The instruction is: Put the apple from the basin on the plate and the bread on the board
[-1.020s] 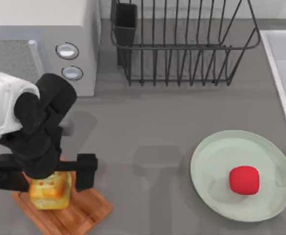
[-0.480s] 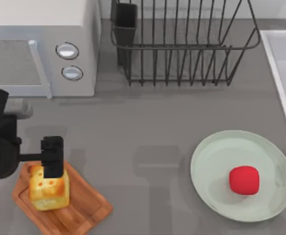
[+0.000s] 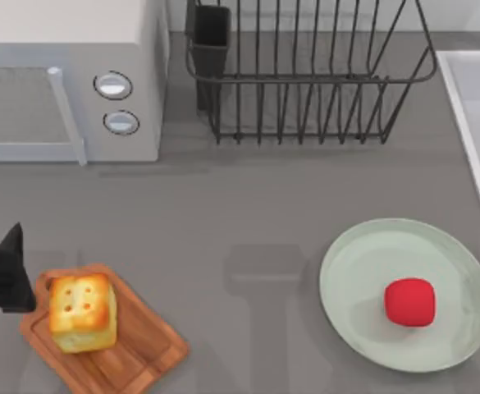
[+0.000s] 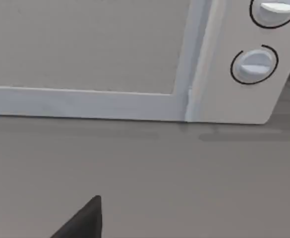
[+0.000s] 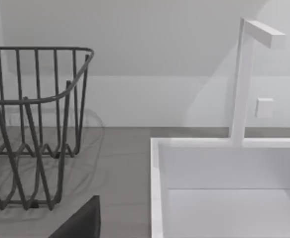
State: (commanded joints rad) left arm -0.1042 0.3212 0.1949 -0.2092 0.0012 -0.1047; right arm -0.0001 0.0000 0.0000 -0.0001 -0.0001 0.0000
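Since a second ago my left gripper point(image 3: 2, 279) has let go of the bread and pulled off to the table's left edge, where just a dark tip of it shows beside the board; I cannot tell how its jaws stand. The golden-yellow cube-shaped chunk of bread point(image 3: 81, 312) now sits free on the brown wooden rectangular cutting board point(image 3: 137, 349). The small bright red blocky apple point(image 3: 409, 301) lies on the large round pale mint-green plate point(image 3: 363, 250), right of centre. The pale grey-white basin point(image 5: 224, 168) stands beside the black wire dish rack point(image 3: 305, 74).

I judge the bread light and soft, best pinched gently across two flat opposite sides. The apple looks smooth and firm, so it may slip; I'd grip across its middle.
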